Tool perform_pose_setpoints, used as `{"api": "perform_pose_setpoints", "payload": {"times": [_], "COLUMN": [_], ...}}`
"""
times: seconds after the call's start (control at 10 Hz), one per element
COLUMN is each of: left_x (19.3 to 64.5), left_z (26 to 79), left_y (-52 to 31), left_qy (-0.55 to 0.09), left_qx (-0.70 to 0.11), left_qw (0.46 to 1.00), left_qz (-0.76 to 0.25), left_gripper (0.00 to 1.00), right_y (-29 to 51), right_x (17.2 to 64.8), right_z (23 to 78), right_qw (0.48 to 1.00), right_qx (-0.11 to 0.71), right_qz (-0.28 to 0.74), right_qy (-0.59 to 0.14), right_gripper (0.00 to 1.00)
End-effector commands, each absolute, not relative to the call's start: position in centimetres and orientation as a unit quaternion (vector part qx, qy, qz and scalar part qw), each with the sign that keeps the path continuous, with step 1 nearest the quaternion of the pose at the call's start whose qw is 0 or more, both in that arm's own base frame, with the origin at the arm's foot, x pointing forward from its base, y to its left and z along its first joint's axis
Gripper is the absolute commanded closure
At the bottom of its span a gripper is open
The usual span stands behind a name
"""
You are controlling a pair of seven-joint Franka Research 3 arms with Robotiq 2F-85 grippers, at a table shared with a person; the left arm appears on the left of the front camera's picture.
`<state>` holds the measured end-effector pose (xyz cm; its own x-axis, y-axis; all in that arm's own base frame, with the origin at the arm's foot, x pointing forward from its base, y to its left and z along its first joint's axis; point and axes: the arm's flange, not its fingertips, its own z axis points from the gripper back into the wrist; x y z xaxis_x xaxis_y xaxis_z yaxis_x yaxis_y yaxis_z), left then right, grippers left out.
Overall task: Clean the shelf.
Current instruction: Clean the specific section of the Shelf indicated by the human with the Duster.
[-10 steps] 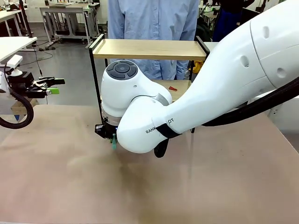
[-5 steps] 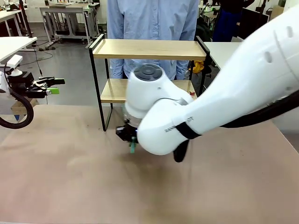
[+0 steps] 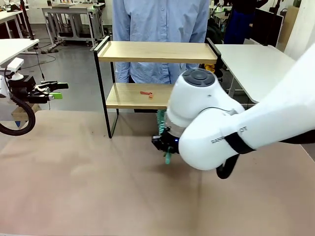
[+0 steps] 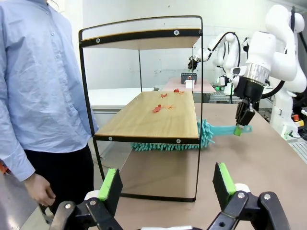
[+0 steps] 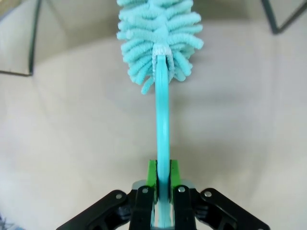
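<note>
1. The shelf (image 3: 157, 51) stands at the far side of the brown worktop (image 3: 74, 187), just in front of a person (image 3: 160, 29) in a light blue shirt.
2. Small red scraps (image 3: 146, 93) lie on its lower board (image 3: 123, 96). The top board is bare.
3. The right gripper (image 3: 166, 147) hangs low over the worktop, just in front of the shelf. Its jaws are closed on the thin handle of a teal duster (image 5: 162, 120).
4. The green pads (image 5: 152, 172) press that handle from both sides, close to its end.
5. In the left wrist view the duster's fluffy head (image 4: 168, 143) reaches in below the lower board and lies along its edge. I cannot tell whether it touches the worktop.
6. The left gripper (image 3: 55, 91) is held at the left edge of the worktop, well apart from the shelf. Its jaws are spread wide with nothing between them, and they point at the shelf's side.
7. The person's hand (image 4: 41, 189) hangs down beside the shelf, apart from its black frame.
</note>
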<state>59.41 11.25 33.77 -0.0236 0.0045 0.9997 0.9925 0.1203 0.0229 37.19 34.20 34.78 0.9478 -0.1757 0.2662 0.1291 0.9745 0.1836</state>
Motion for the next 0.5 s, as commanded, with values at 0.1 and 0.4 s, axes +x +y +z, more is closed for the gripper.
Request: {"api": "perform_pose_setpoints", "payload": {"times": [0.1,0.4], "left_x": [59.3,59.3], "left_z": [34.1,34.1], "left_y": [11.3,11.3], "left_qy": [-0.537,-0.537], "left_qx": [-0.465,-0.465], "left_qw": [0.522,0.522], "left_qz": [-0.473,-0.473], "left_gripper": [0.0,0.0], "right_y": [29.1,25.5], "right_x": [36.4,35.4], "right_z": [35.8,36.8], "right_qw": [0.989,0.988], "right_qx": [0.051,-0.02], "right_qz": [-0.083,-0.105], "right_qy": [-0.115,-0.109], "right_gripper": [0.87,0.87]}}
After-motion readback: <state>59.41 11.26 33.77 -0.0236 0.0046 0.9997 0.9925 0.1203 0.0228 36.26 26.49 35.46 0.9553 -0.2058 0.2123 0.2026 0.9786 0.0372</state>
